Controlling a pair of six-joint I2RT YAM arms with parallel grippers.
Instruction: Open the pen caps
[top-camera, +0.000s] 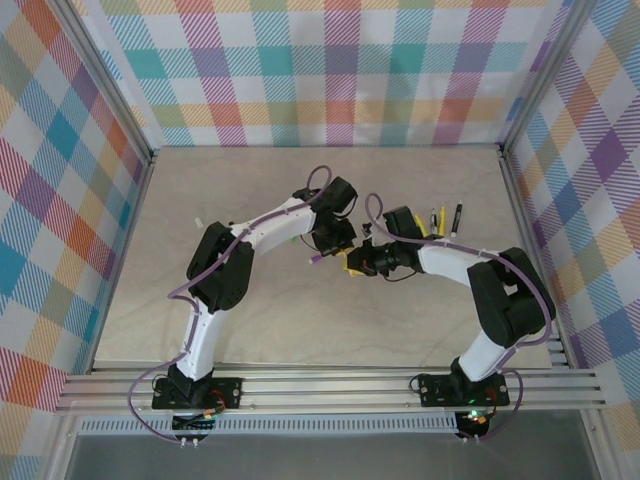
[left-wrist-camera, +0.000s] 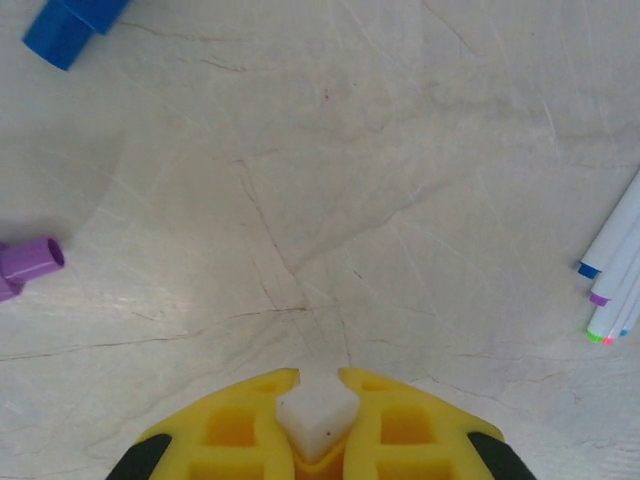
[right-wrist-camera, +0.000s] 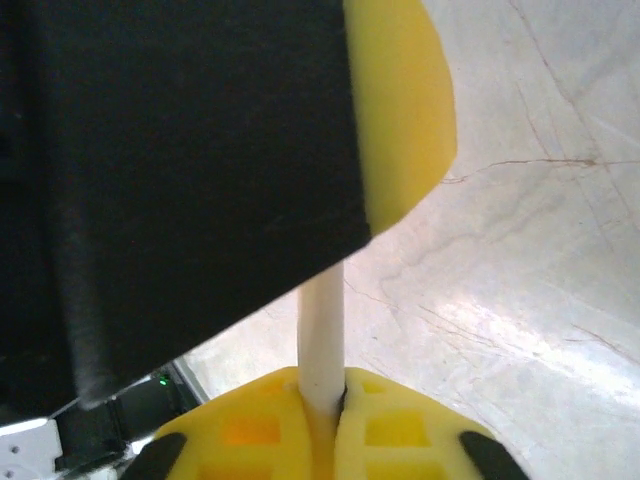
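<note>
My left gripper (left-wrist-camera: 318, 378) is shut on the white end of a slim pen (left-wrist-camera: 316, 415), which sits wedged between its yellow fingers. In the right wrist view my right gripper (right-wrist-camera: 322, 385) is shut on the white barrel of that pen (right-wrist-camera: 322, 330). The barrel runs up from it and disappears behind the left gripper's black body and yellow finger (right-wrist-camera: 400, 110). From above, the left gripper (top-camera: 340, 243) and the right gripper (top-camera: 358, 262) meet nose to nose at the table's middle. A loose blue pen cap (left-wrist-camera: 70, 25) and a purple pen cap (left-wrist-camera: 30, 265) lie on the table.
Several white-barrelled pens with blue, purple, green and pink ends (left-wrist-camera: 612, 275) lie at the right edge of the left wrist view. Yellow and black pens (top-camera: 441, 220) lie behind the right arm. Aluminium rails and chequered walls (top-camera: 60, 200) border the marbled table (top-camera: 300, 330).
</note>
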